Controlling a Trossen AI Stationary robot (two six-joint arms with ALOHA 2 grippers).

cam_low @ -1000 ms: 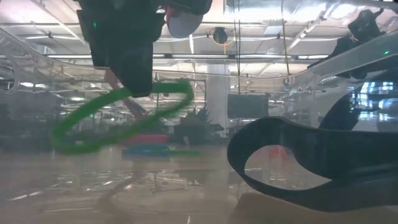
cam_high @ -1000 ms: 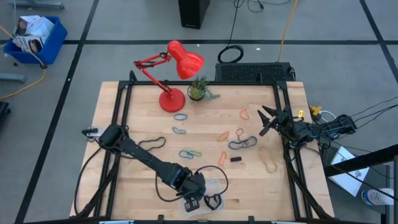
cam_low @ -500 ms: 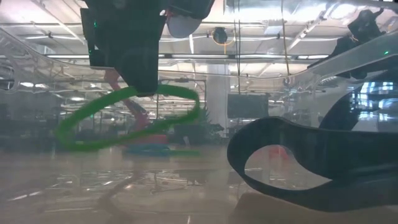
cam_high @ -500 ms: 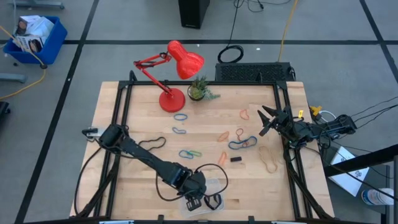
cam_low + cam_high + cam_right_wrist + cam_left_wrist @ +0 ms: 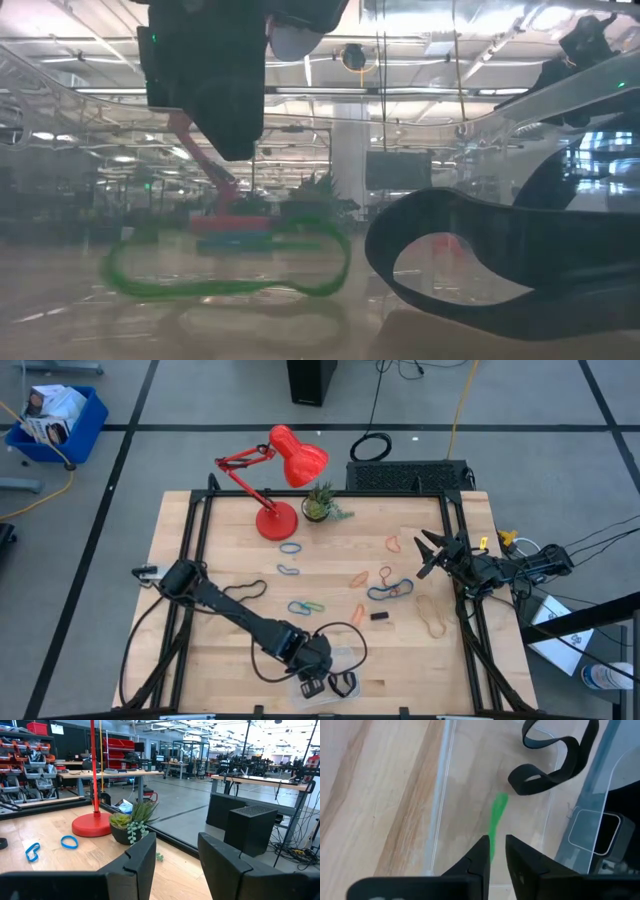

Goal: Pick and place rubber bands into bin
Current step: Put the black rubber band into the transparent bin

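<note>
While left claw [image 5: 311,685] hovers parted over bin [image 5: 344,656] | green band [image 5: 230,268] inside | right claw [image 5: 430,552] parted

left arm [image 5: 235,615]: dark, jointed, black cable looped alongside | right arm [image 5: 510,568]: dark, black cables trailing | fingers [image 5: 137,857]: dark, flat, angular

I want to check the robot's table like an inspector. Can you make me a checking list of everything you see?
Surface: wooden table, black frame.
Job's things: clear bin at the near edge holds a green band and a black band; more bands loose mid-table.
Clutter: red lamp, small plant.
Grippers: left gripper over the bin, slightly open, empty; right gripper open at the right edge.
Cables: black ones on the table by the left arm.
Surroundings: blue crate on the floor.
</note>
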